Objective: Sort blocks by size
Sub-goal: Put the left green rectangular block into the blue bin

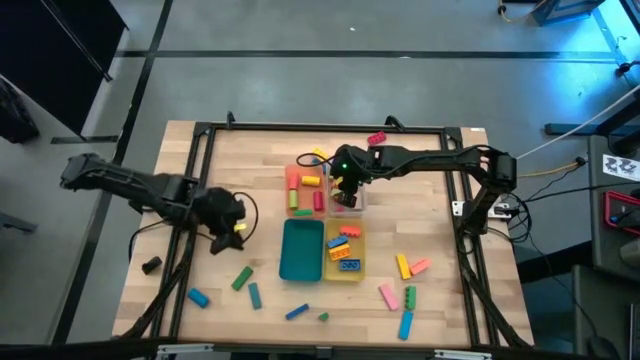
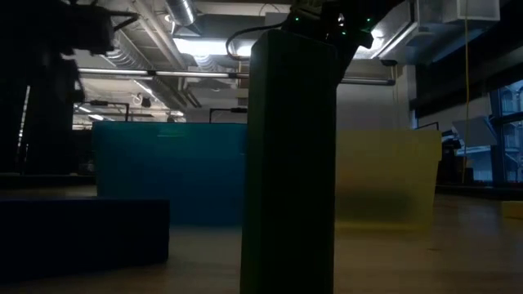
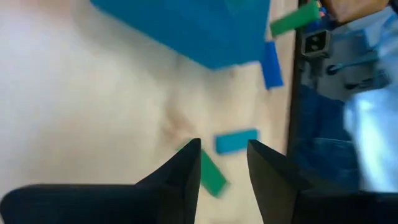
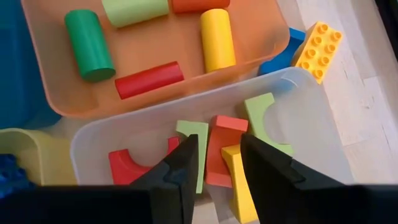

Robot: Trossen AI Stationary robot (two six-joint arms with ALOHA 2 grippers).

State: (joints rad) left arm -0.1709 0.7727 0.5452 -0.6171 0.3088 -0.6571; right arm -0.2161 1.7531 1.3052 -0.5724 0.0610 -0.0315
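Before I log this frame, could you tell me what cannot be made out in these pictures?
- Low view: a dark block close to the lens hides the table's middle.
- High view: the right gripper covers much of the clear tray.
- Left wrist view: blurred; the green block is partly behind the left gripper.
- High view: the left gripper's jaws are too small to read.

Low view dim and backlit; left wrist view blurred; overhead evenly lit

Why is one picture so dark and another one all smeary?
Low view: a dark upright block stands right at the lens, lit from behind by the ceiling lights, so it shows almost black. Left wrist view: the teal tray and the blocks look smeared. Right wrist view: crisp.
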